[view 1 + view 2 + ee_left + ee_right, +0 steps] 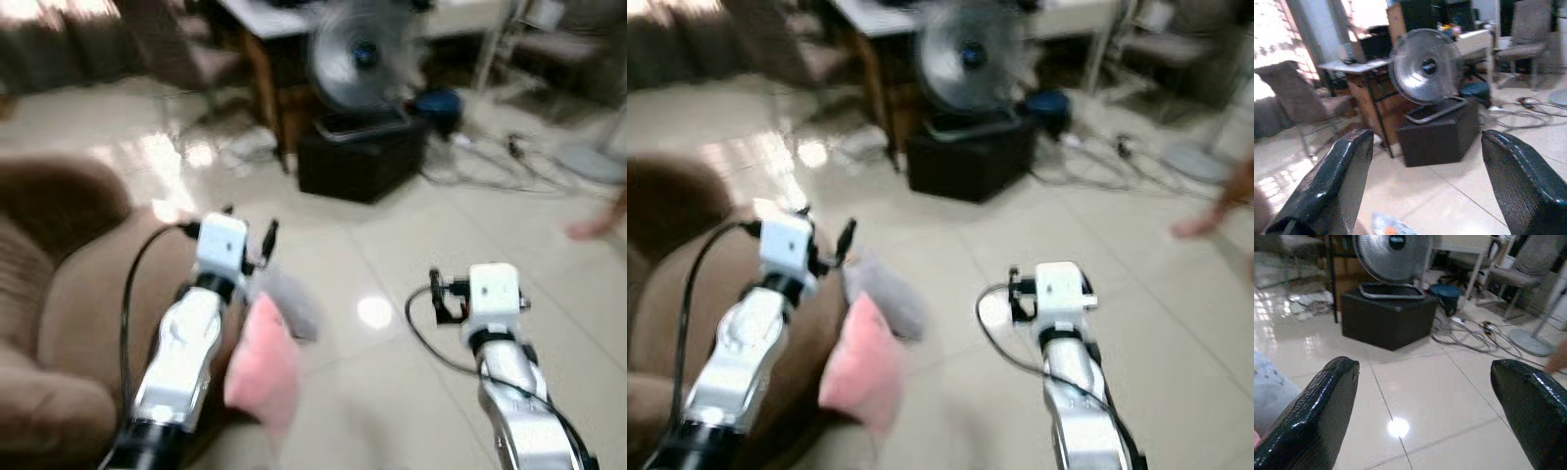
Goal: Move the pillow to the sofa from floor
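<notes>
A pink pillow (263, 367) with a grey part (290, 300) hangs at the front edge of the brown sofa (59, 323), right beside my left forearm. The frames are blurred, so I cannot tell whether it rests on the sofa or is in the air. My left gripper (250, 227) is above and just beyond the pillow, over the sofa's edge. Its fingers (1339, 181) stand wide apart with nothing between them. My right gripper (1425, 366) is open over bare floor tiles to the right, and grey-blue fabric (1268, 391) shows at its side.
A round fan (358, 54) stands on a black box (361, 157) straight ahead, beside a table (269, 20) and chairs. Cables (500, 162) trail over the floor at the right. A person's foot (593, 227) is at the far right.
</notes>
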